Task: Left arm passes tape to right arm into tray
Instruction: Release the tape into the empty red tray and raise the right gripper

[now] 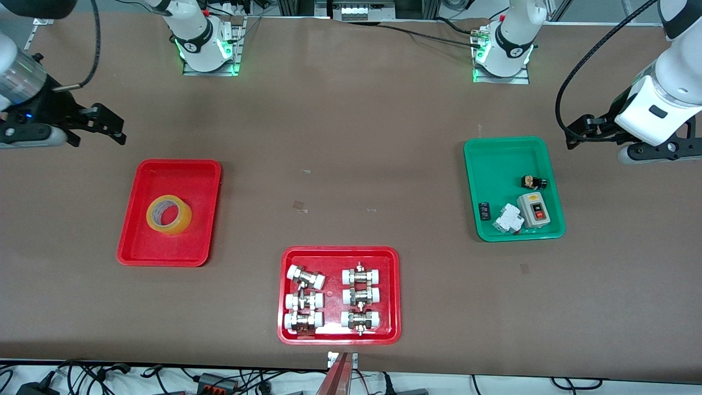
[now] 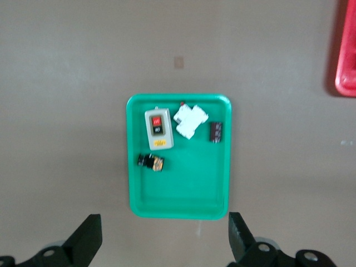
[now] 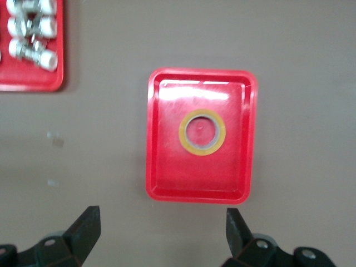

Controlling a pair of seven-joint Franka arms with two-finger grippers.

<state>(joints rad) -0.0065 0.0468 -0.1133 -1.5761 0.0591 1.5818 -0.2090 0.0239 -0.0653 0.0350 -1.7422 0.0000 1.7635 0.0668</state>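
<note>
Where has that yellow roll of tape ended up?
The tape lies flat in the plain red tray at the right arm's end of the table, with nothing else in that tray and neither gripper touching it.

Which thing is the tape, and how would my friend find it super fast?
Look at the plain red tray toward the right arm's end of the table. Lying flat in it is the tape, a see-through yellow ring with a pale core. It is alone there, while the other red tray is full of metal fittings.
</note>
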